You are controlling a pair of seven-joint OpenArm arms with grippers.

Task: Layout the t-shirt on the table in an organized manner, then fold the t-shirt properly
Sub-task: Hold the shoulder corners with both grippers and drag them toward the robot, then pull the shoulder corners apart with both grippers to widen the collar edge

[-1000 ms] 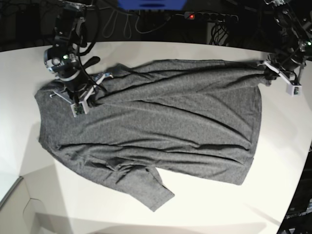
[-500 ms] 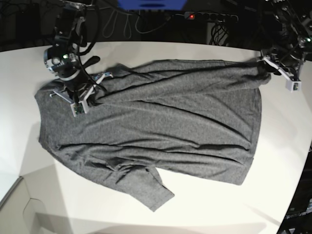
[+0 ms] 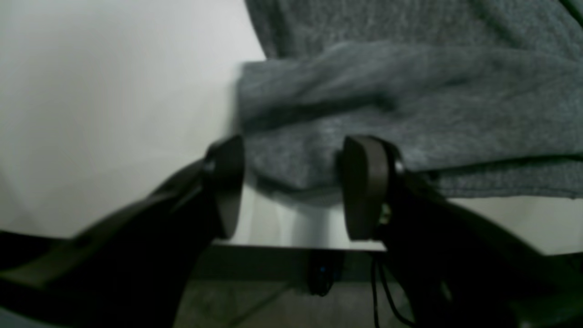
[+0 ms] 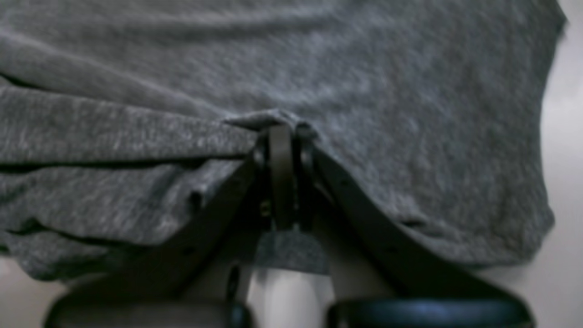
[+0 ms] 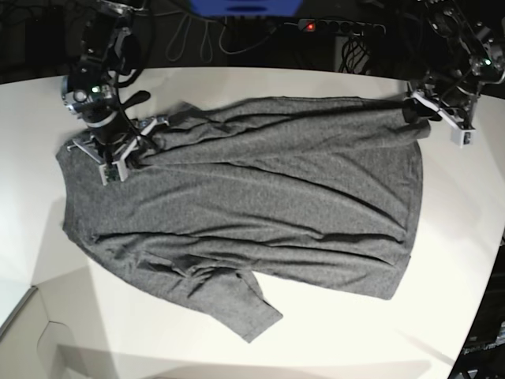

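Observation:
The dark-grey t-shirt (image 5: 260, 189) lies spread across the white table (image 5: 442, 260), with creases and one sleeve (image 5: 237, 304) bent at the front. My right gripper (image 5: 130, 154) is at the shirt's back-left part. In the right wrist view it (image 4: 280, 132) is shut on a pinched fold of the t-shirt (image 4: 364, 91). My left gripper (image 5: 417, 112) is at the shirt's back-right corner. In the left wrist view it (image 3: 294, 187) is open, with the shirt's edge (image 3: 410, 114) lying between its fingers (image 3: 225, 182).
A power strip (image 5: 339, 26) and cables lie behind the table's back edge. The table's curved edge runs down the right side (image 5: 485, 300). A pale box corner (image 5: 24, 332) sits at the front left.
My right gripper has moved back and left with the shirt fold, drawing that part of the fabric along. My left gripper has shifted back and a little left at the shirt's corner.

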